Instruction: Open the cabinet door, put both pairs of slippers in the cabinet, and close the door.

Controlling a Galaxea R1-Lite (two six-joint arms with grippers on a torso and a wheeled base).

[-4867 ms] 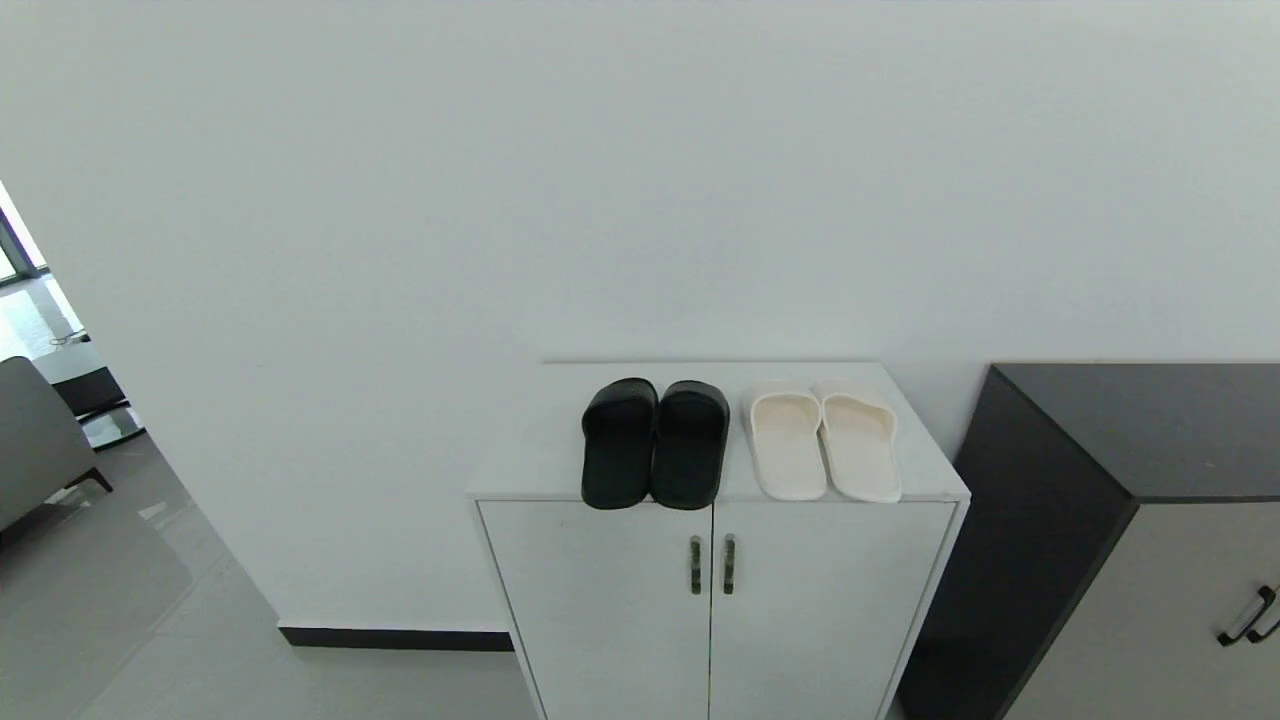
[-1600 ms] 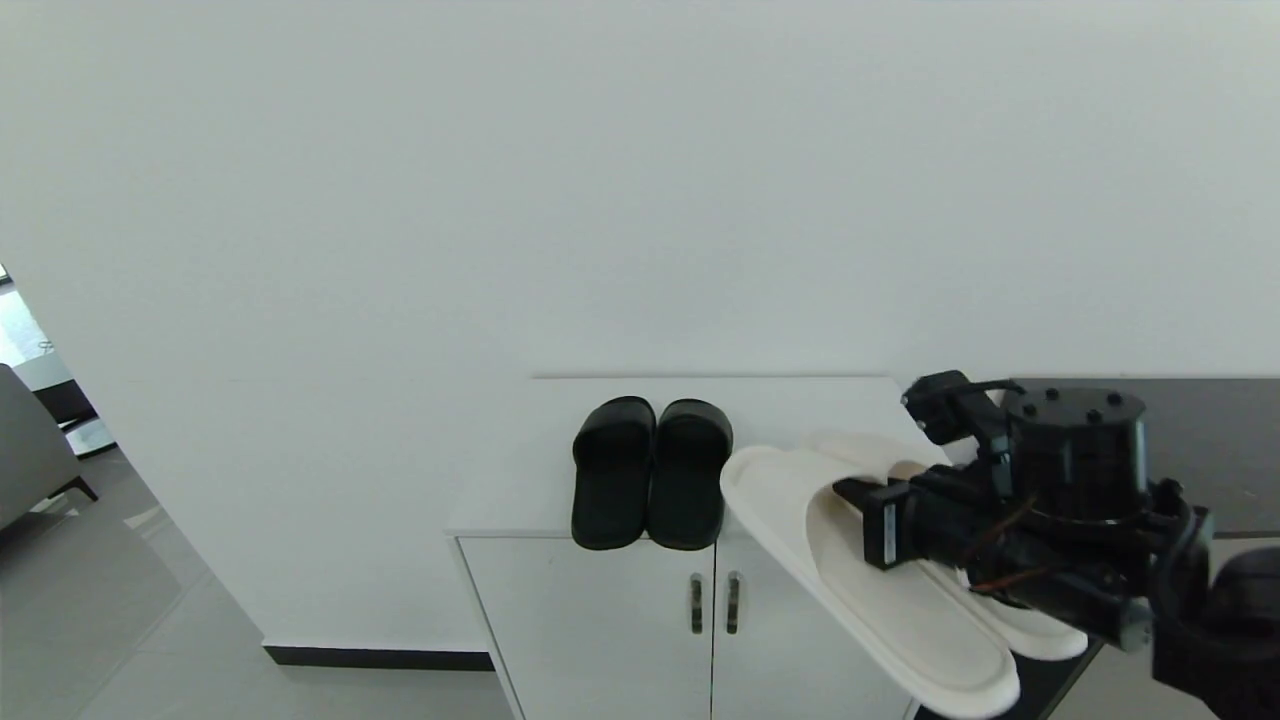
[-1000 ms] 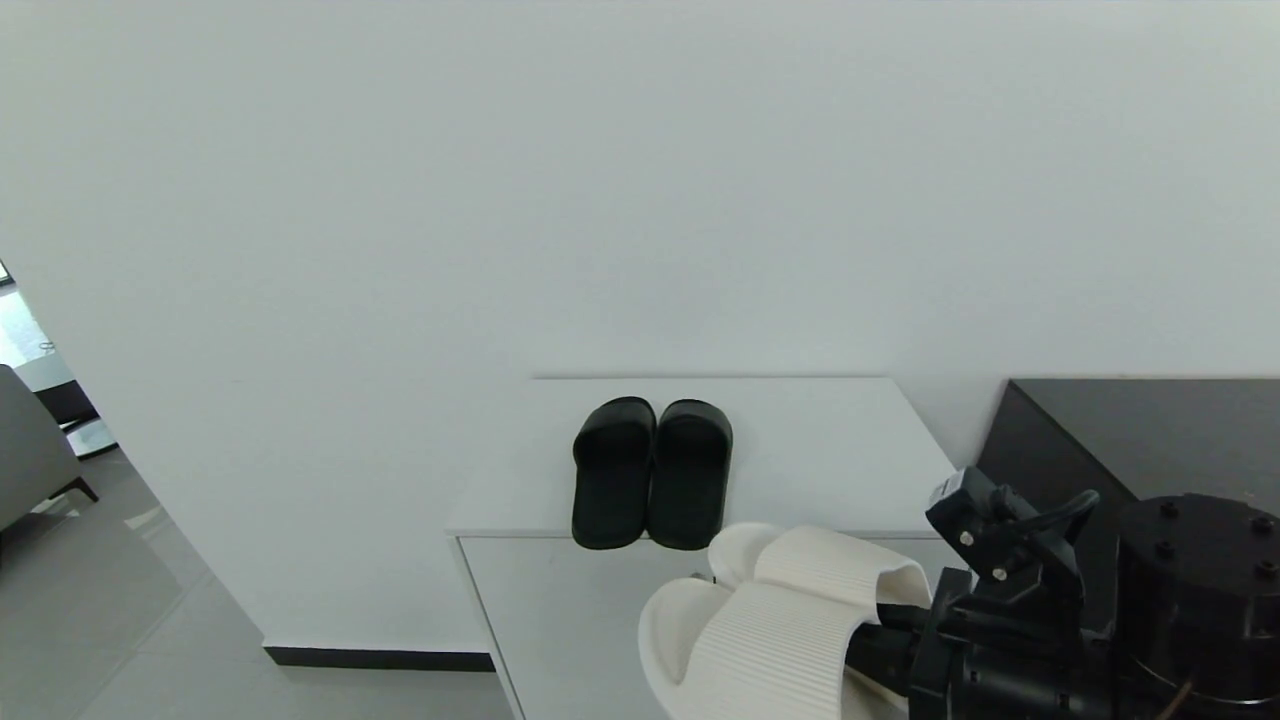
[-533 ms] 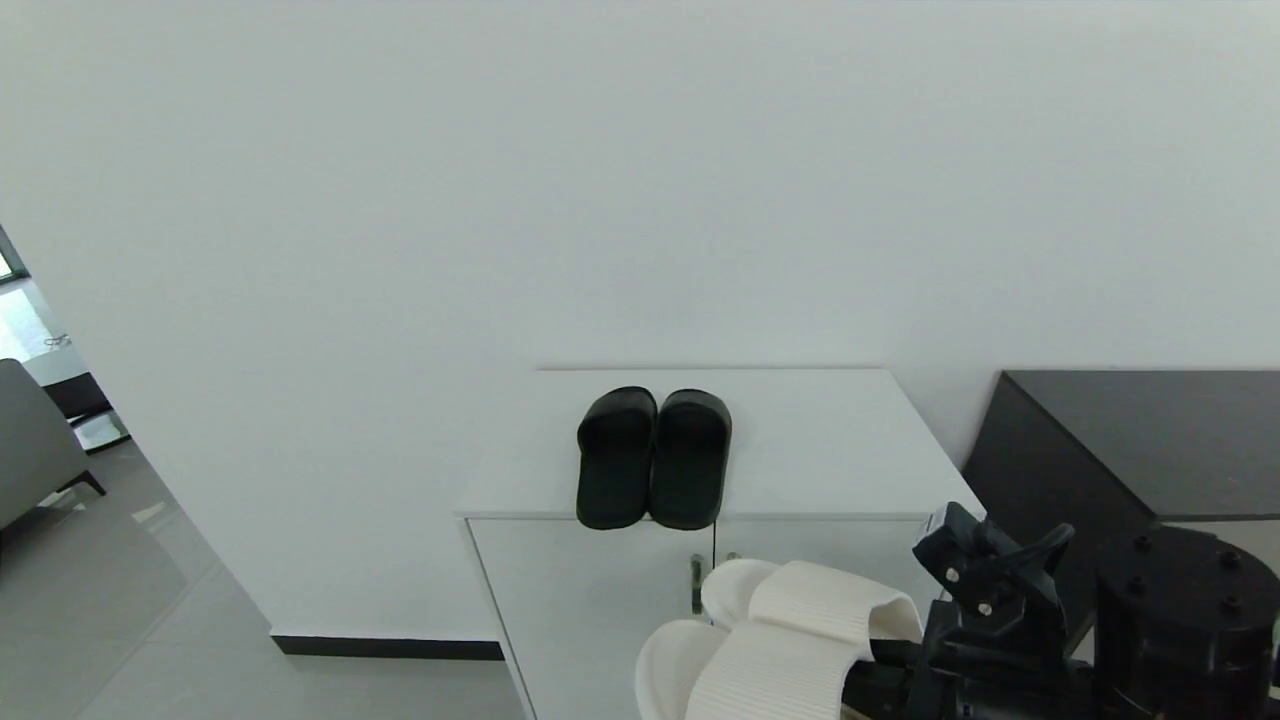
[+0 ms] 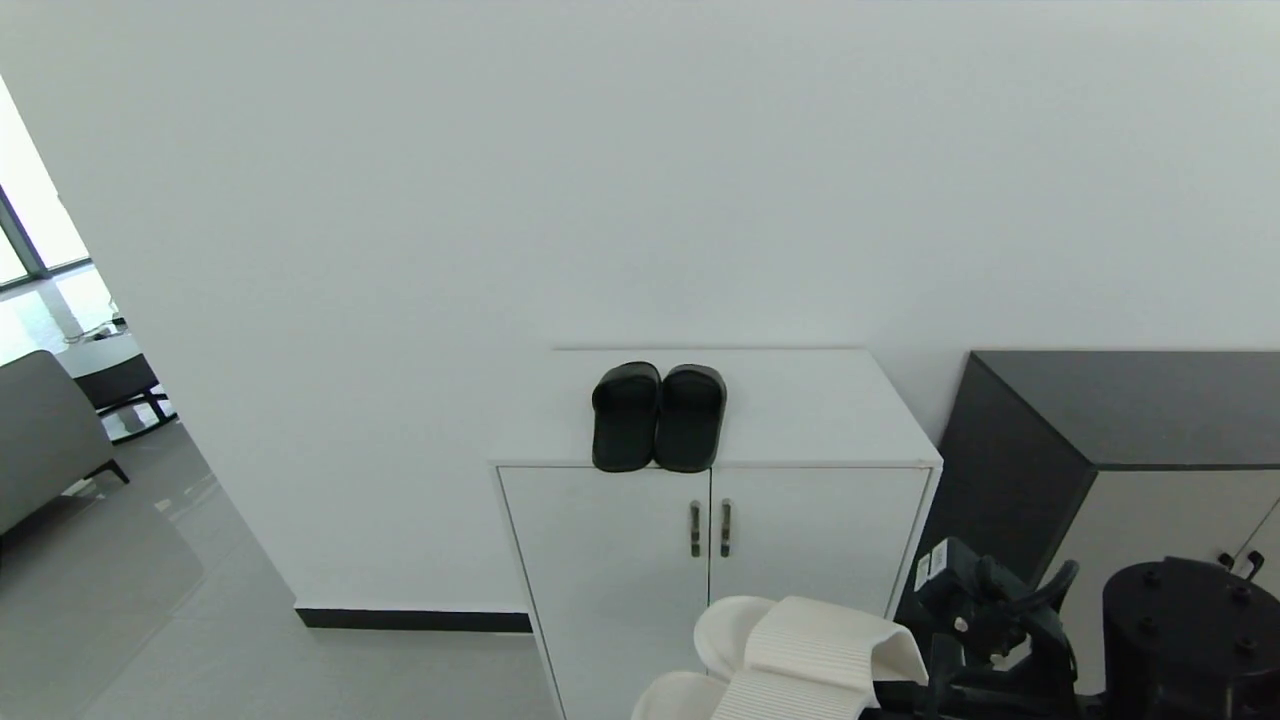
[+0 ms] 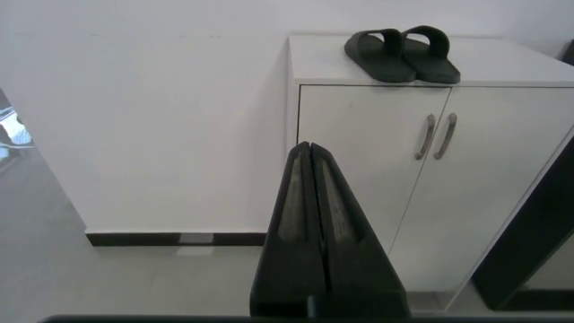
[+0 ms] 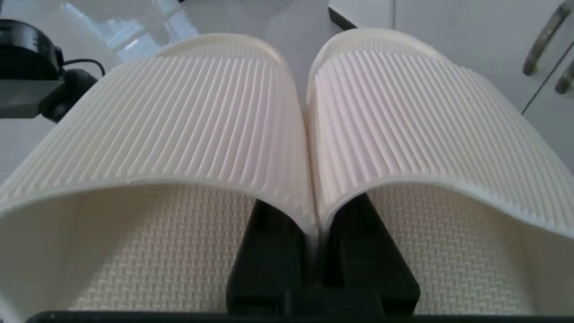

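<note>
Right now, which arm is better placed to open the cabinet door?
Probably left: the left gripper is shut and empty, facing the door handles; the right gripper holds the white slippers.

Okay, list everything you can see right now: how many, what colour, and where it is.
black slippers: one pair, black, side by side on top of the white cabinet
white cabinet: one, white, against the wall, both doors shut
door handles: two, grey metal, either side of the seam between the doors
cream slippers: one pair, cream, held low in front of the white cabinet
dark cabinet: one, black top, to the right of the white cabinet
chair: one, grey, far left
left gripper: black, shut, empty
right gripper: black, shut on the cream slippers
</note>
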